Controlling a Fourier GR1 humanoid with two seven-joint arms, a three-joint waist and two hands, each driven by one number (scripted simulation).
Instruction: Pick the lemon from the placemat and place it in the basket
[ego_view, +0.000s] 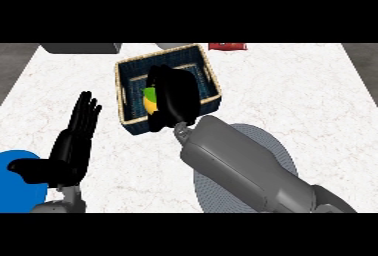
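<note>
A dark blue basket (130, 75) with a tan woven rim stands at the back middle of the white marble counter. My right hand (176, 95) hangs over its inside, fingers curled round a yellow-green lemon (150, 100) that peeks out at the hand's left side. The grey round placemat (277, 150) lies at the right, mostly covered by my right forearm. My left hand (74, 140) rests open at the left, fingers pointing up, well apart from the basket.
A blue round object (15, 180) sits at the lower left edge beside my left wrist. At the counter's back edge stand a grey block (80, 47) and a red item (227, 46).
</note>
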